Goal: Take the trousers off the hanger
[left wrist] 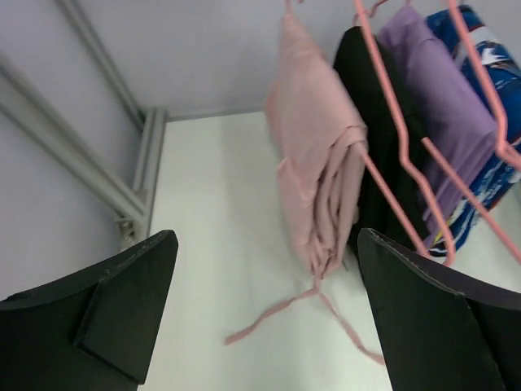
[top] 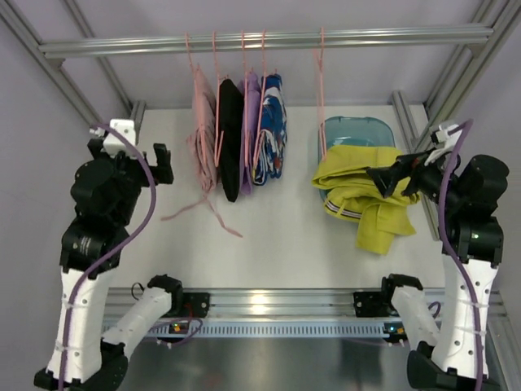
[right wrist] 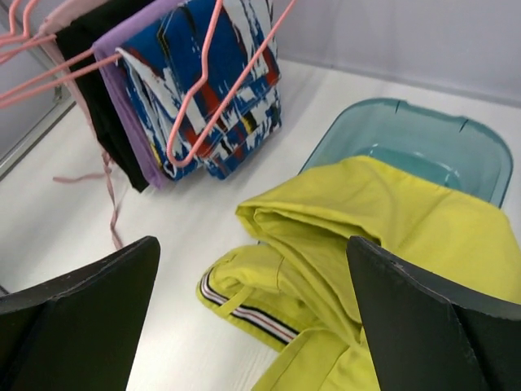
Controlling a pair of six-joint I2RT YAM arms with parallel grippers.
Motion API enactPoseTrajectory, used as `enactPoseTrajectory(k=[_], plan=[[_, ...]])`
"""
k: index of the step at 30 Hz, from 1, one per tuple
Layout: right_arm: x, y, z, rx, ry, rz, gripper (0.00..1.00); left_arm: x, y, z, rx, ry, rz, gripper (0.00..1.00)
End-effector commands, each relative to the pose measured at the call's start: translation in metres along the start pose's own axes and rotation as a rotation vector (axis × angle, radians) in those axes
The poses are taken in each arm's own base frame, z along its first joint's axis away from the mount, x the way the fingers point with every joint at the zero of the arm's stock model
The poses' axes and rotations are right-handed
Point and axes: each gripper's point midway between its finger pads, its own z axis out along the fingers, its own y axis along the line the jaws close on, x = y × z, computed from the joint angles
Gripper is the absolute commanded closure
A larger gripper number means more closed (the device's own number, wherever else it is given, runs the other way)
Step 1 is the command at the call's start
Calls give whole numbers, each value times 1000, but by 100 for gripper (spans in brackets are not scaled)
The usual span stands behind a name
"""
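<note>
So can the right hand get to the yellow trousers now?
Probably yes. The right hand is open and right beside the yellow trousers, which lie loose over the teal bin, with nothing between hand and cloth.

This is a robotics lab test cell, not a home or a shop. An aluminium extrusion frame (top: 269, 39) runs across the top of the overhead view and down both sides, boxing in a bare white table (top: 277, 244) with plain pale walls around it. Along the bottom edge, a metal mounting rail (top: 277, 303) carries two white-and-black robot arms, the left arm (top: 102, 195) and the right arm (top: 476, 212), with purple cables (top: 151, 191) looped along them. Clothes on pink wire hangers (top: 242, 61) hang from the top bar, upper middle. With the teal plastic tub (top: 356, 130) at upper right, they look like staged test props.
</note>
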Motion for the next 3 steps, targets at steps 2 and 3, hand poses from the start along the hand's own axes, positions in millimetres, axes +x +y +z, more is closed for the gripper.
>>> enactPoseTrajectory(k=[2, 3], plan=[[16, 11, -5, -47, 30, 4, 1, 9, 32, -21, -129, 2, 5, 1], [16, 11, -6, -47, 28, 2, 1, 11, 35, -22, -141, 5, 4, 1]])
